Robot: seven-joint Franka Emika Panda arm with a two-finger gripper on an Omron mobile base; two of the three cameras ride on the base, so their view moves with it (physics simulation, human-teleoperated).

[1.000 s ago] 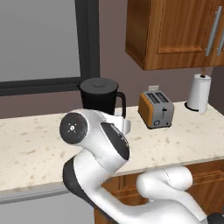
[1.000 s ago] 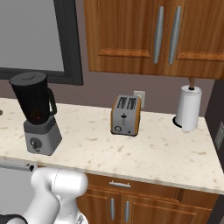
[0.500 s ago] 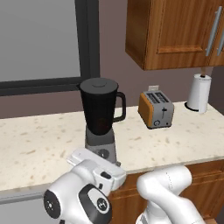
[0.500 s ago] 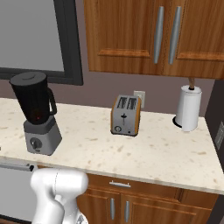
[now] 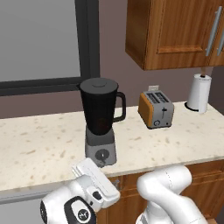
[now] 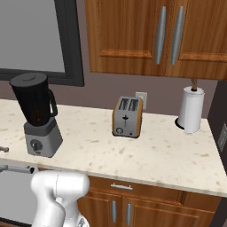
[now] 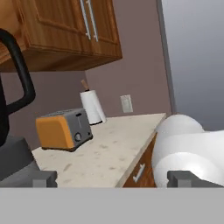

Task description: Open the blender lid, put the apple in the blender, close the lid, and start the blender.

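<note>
The blender (image 5: 100, 121) stands near the counter's front edge, a dark jar with a side handle on a grey base with a round dial (image 5: 102, 154). The blender lid (image 5: 99, 83) sits flat on the jar's rim. A small red shape low inside the jar (image 6: 39, 119) shows through the smoky wall, most likely the apple. My gripper (image 7: 113, 179) is open and holds nothing. It is at counter height beside the blender base (image 7: 13, 158), with the jar handle (image 7: 19, 74) above on the left. My arm (image 5: 89, 194) hangs low in front of the base.
An orange-sided toaster (image 5: 156, 109) stands right of the blender, with a paper towel roll (image 5: 199, 92) further right by the wall. Wooden wall cabinets (image 6: 155, 35) hang overhead. Drawers with handles (image 6: 121, 187) sit under the counter edge.
My arm has dropped from in front of the blender to below the counter edge, so the whole blender now shows in the left base view. The gripper stays open.
</note>
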